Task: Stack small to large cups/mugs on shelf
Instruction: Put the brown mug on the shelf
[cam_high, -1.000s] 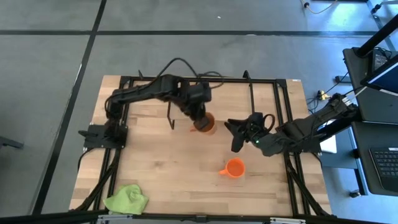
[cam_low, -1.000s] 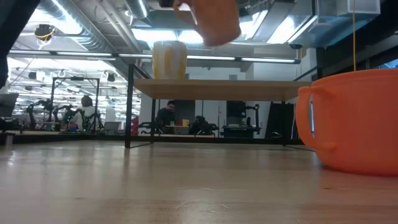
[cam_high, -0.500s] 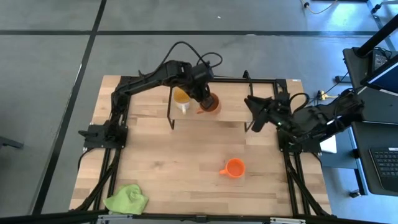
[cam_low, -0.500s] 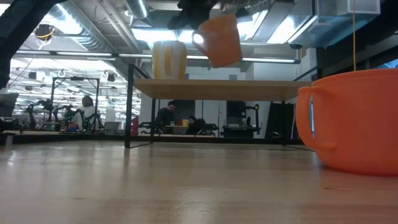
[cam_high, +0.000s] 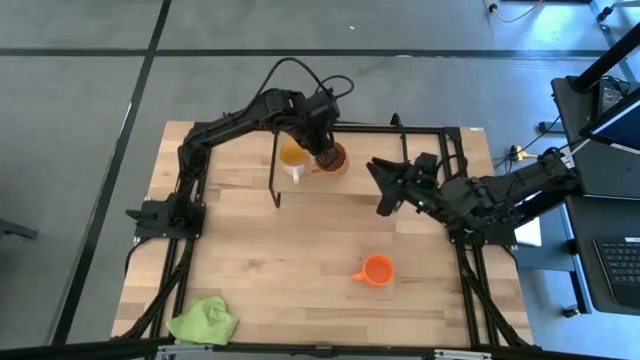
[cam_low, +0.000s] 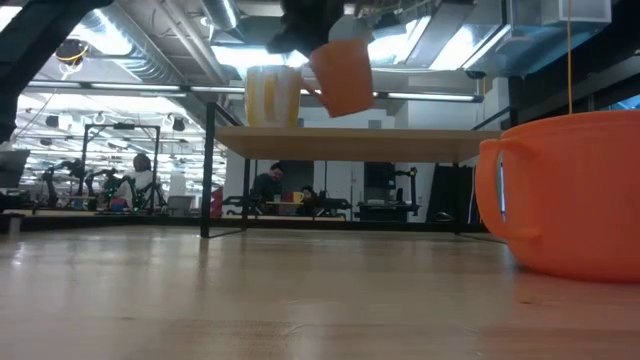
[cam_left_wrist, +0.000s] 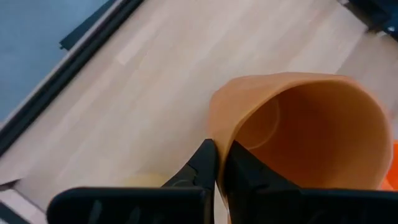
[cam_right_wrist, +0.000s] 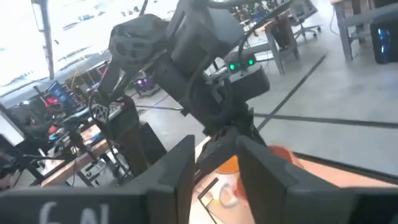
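Since half a second ago, the left gripper (cam_high: 326, 155) has carried the orange mug (cam_high: 331, 158) closer to the white mug (cam_high: 291, 154), fingers (cam_left_wrist: 205, 163) clamped on its rim, tilted above the shelf (cam_low: 400, 141). Right gripper (cam_high: 384, 190) has swung back toward the shelf's right end, fingers (cam_right_wrist: 186, 163) apart. Well in front of the shelf, the other orange mug (cam_high: 375, 270) sits on the surface (cam_high: 280, 270).

Bright ceiling strip lights glare in the low view; the near orange mug (cam_low: 570, 195) looks soft.
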